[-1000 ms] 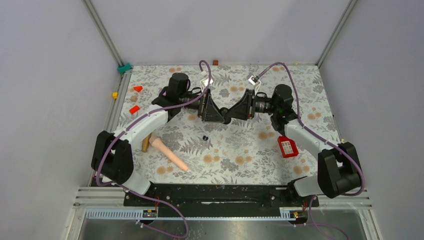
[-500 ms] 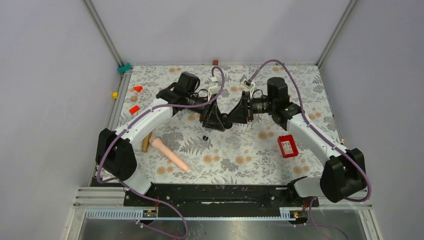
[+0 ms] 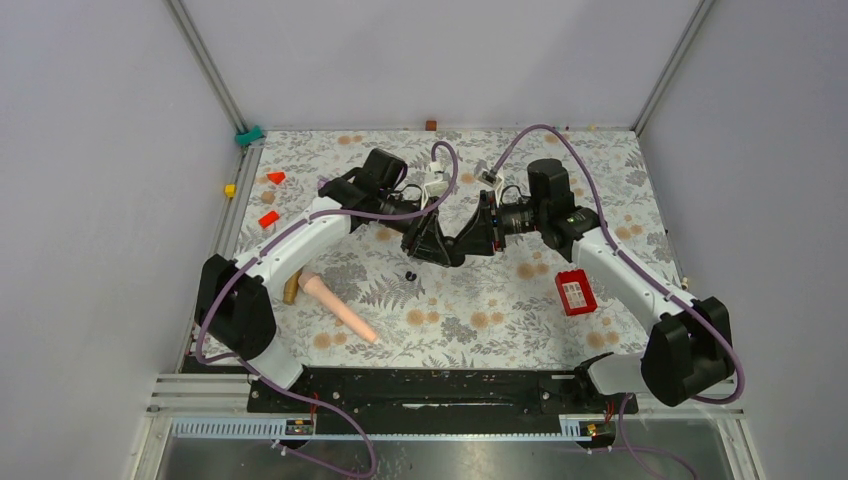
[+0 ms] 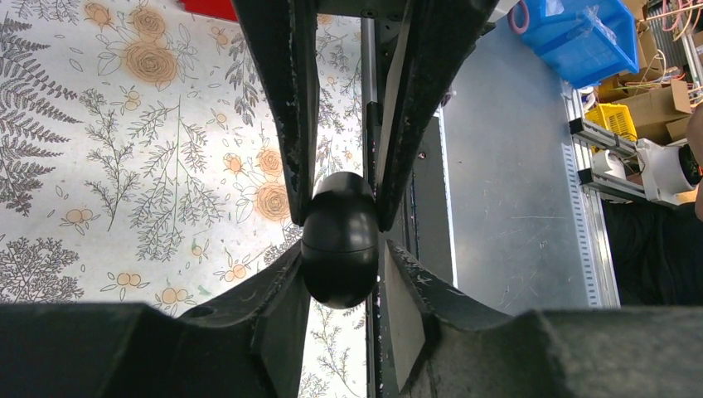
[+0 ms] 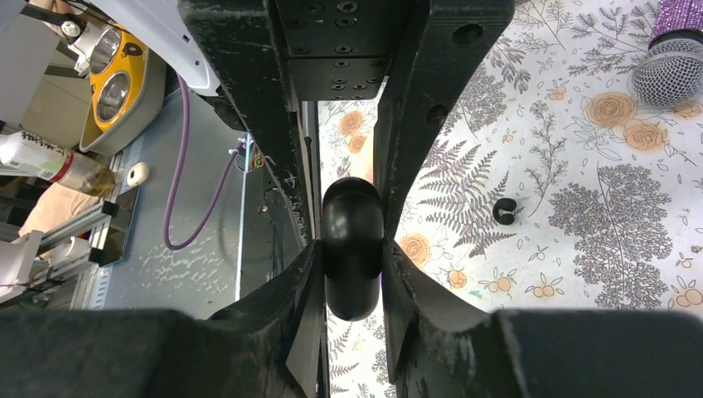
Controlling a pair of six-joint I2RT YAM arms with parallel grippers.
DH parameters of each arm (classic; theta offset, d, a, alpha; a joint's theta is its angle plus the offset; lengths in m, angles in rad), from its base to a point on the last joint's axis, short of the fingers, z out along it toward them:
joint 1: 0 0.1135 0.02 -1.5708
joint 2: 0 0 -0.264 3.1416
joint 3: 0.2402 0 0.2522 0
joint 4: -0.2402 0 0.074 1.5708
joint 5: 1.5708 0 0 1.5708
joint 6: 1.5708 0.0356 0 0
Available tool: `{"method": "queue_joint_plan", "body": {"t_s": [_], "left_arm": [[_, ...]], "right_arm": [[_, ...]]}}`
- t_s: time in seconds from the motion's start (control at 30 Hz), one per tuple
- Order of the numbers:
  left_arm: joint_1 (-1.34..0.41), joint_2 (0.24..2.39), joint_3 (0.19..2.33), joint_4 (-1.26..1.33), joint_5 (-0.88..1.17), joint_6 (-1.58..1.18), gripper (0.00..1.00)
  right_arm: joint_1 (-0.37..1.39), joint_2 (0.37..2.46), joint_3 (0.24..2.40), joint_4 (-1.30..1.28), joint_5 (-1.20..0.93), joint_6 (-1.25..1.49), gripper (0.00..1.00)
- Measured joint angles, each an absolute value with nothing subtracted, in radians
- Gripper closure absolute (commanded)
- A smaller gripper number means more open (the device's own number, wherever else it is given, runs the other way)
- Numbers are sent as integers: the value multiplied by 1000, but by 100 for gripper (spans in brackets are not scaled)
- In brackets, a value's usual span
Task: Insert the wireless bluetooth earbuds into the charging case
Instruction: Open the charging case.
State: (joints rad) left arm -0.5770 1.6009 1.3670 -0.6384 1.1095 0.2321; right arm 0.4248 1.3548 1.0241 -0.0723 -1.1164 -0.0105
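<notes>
A glossy black egg-shaped charging case (image 4: 340,217) hangs in the air above the middle of the table, closed, with its seam showing. My left gripper (image 4: 341,250) and my right gripper (image 5: 352,247) meet tip to tip there (image 3: 455,248). My right is shut on the case (image 5: 352,217); my left is still closing on it from the opposite side. A tiny black earbud (image 3: 409,275) lies on the floral cloth just in front and to the left of the grippers. It also shows in the right wrist view (image 5: 503,211). No purple earbud is in view.
A pink microphone-like handle (image 3: 338,308) with a gold piece (image 3: 291,287) lies front left. A red box (image 3: 575,292) lies at the right, near the right arm. Small red blocks (image 3: 268,218) sit far left. A purple sparkly microphone (image 5: 671,66) lies under the left arm.
Both grippers have moved together a little toward the near edge, still meeting at the case. Both arms have shifted a little. The earbud on the cloth has not moved.
</notes>
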Motion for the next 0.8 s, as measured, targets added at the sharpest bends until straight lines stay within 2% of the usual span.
{"method": "queue_joint_plan", "body": {"t_s": [0.3,0.8], "left_arm": [[-577,1601,1369,-639,1110,229,58],[-562,1592,1365,-526,1102,119,67]], "right_arm": [[425,1315,1016,-34,-1071,-13,80],[425,1309,1016,-15,-1060,-15,80]]}}
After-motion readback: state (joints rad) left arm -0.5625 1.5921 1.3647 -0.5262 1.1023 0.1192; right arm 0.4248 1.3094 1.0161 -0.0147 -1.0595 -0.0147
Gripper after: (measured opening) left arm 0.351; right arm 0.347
